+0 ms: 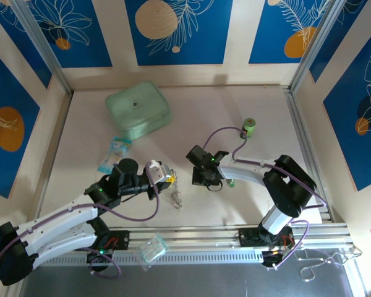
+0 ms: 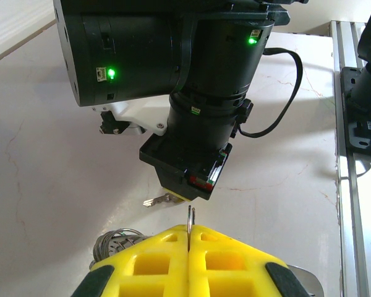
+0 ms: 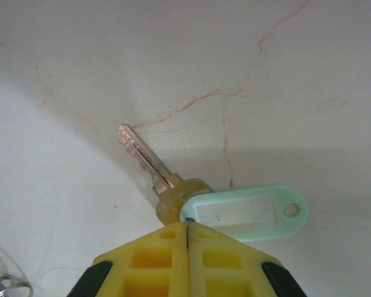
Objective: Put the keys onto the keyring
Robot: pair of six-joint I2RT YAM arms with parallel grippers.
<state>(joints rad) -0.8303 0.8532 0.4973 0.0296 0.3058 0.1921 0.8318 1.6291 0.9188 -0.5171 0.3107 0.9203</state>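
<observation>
We are seeing the right gripper (image 3: 187,226) with its yellow fingers pressed together, pinching the key (image 3: 146,161) at its brass head, right where the mint-green tag (image 3: 250,211) joins it. The key's long axis is running away from the fingertips and to the left in the right wrist view, blade tip leading, low over the table (image 3: 284,74). The left gripper (image 2: 190,235) is also clamped tight, nipping a thin metal loop (image 2: 190,216) that is standing upright between its tips (we are taking it for part of the keyring, though it is too thin to be sure). The silvery coil of the keyring (image 2: 114,242) is lying just beside those fingers. The right gripper is pointing down at the table, well below the left one, so we are judging that the next move turns on lining the key's head up with that upright loop, and the right arm is the one carrying it there.
</observation>
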